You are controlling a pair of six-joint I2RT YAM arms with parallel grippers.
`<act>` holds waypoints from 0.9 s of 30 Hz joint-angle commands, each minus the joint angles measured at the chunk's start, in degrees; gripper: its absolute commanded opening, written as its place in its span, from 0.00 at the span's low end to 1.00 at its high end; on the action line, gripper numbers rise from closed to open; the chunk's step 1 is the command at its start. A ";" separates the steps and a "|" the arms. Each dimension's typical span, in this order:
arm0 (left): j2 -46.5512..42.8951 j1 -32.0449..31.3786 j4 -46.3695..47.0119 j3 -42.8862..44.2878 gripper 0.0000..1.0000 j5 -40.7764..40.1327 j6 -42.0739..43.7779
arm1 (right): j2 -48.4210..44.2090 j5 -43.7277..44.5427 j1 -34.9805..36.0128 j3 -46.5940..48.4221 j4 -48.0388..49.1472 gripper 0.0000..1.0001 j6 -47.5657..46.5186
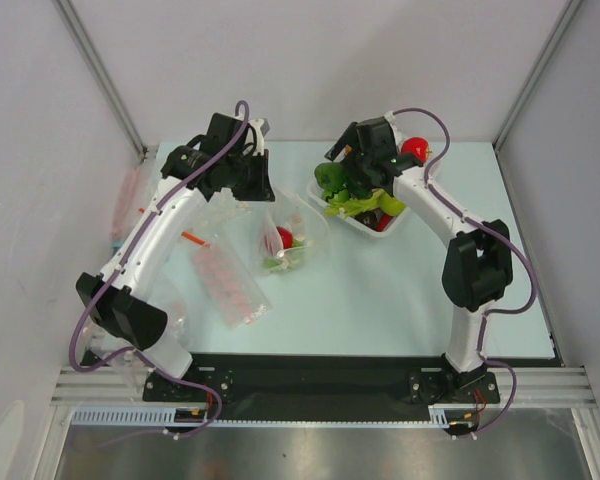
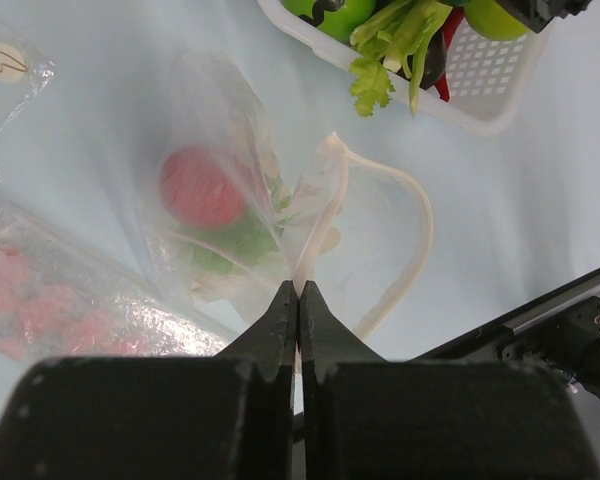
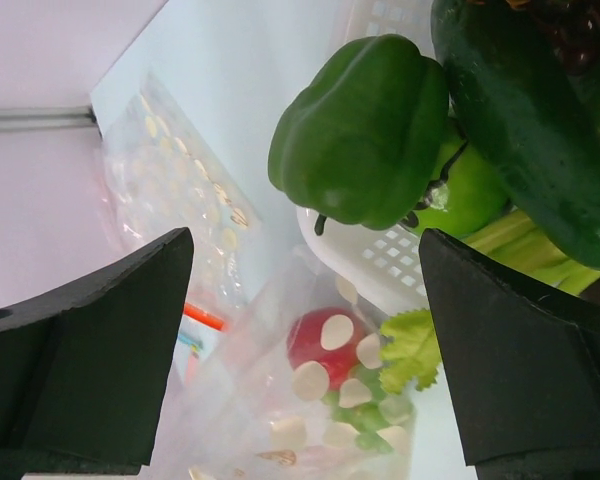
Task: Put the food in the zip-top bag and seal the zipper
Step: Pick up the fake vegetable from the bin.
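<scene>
Pale blue counter carries everything. Left gripper is clamped on the zip-top bag rim, with a red tomato inside. Right gripper hovers, spread wide, by the green bell pepper in the white tray. Loading seems midway; next, pinch the pepper.

Grippers: two, the left gripper and the right gripper
White tray: one
Zip-top bag: one
Packet with pink-red blobs: one
Packet with white dots: one
Green pepper: one
Dark cucumber: one
Red tomato: one
Leafy bunch: one in the tray
Thin red strip: one
</scene>
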 commanded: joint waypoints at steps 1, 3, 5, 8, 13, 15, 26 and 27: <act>-1.63 0.45 1.81 1.09 0.00 -0.32 0.81 | 2.24 2.72 -0.01 3.82 -0.22 1.00 8.15; -1.98 0.45 2.33 0.82 0.00 -0.32 0.55 | 3.55 3.07 -0.10 4.10 -0.40 1.00 11.56; -2.16 0.45 2.60 0.56 0.00 -0.14 0.46 | 4.35 3.60 0.16 4.45 0.65 1.00 13.25; -2.42 0.45 2.95 0.21 0.00 -0.14 0.55 | 6.37 4.30 0.43 6.46 0.13 1.00 15.62; -2.34 0.45 2.69 0.47 0.01 -0.32 1.16 | 10.23 5.36 0.60 9.54 -1.10 1.00 18.17; -2.42 0.45 2.60 0.47 0.00 -0.32 1.51 | 11.29 5.18 0.69 10.60 -1.19 1.00 19.93; -4.27 0.45 3.56 -2.95 0.00 2.41 0.37 | 15.77 10.37 3.33 17.80 -11.29 1.00 20.91; -4.36 0.45 3.74 -3.22 0.00 2.41 0.46 | 16.21 10.98 3.42 18.59 -13.12 1.00 19.68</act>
